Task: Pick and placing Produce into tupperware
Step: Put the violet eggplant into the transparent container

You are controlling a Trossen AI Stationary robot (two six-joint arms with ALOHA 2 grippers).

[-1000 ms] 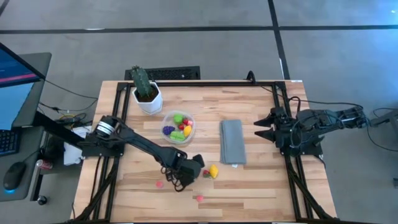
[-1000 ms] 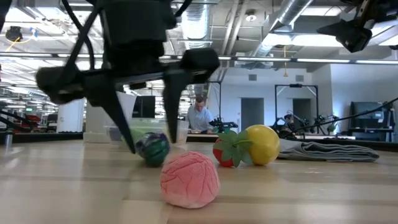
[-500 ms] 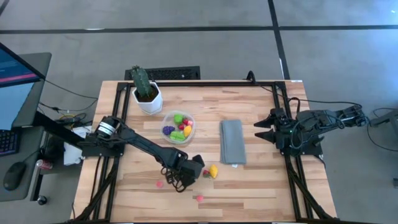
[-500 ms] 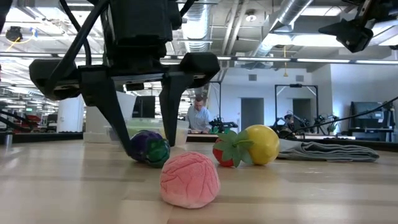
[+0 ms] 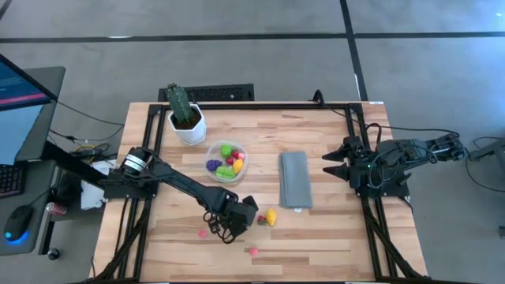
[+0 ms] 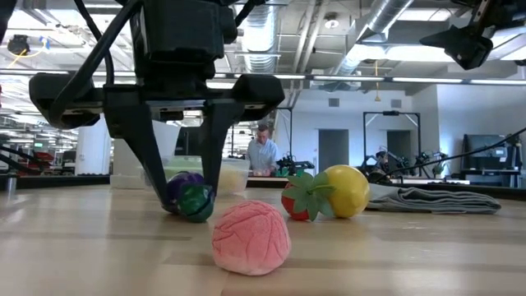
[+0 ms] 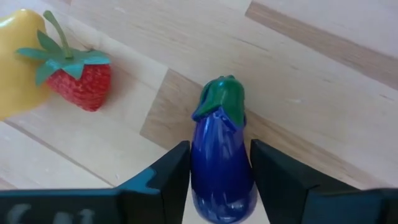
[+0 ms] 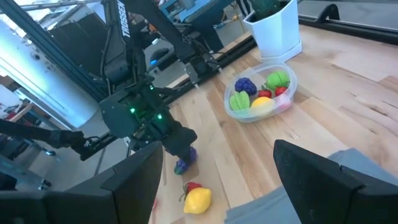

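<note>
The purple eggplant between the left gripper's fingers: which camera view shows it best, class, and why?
The left wrist view: the purple eggplant fills the gap in the left gripper, green cap clear. The low view shows it partly, on the table. The right wrist view shows it small; the high view hides it.

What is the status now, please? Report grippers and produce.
Left gripper closed around purple eggplant on the table. Right gripper open, waiting beside grey cloth. Path to tupperware unobstructed.

Both arms are matte black, built of slim tubes and blocky joints. The left arm [image 5: 170,183] has a silver ring near its base. Its gripper [image 6: 182,201] has a boxy black body above two tapering black fingers [image 7: 163,186]. Black cables trail from the right arm [image 5: 410,154].
</note>
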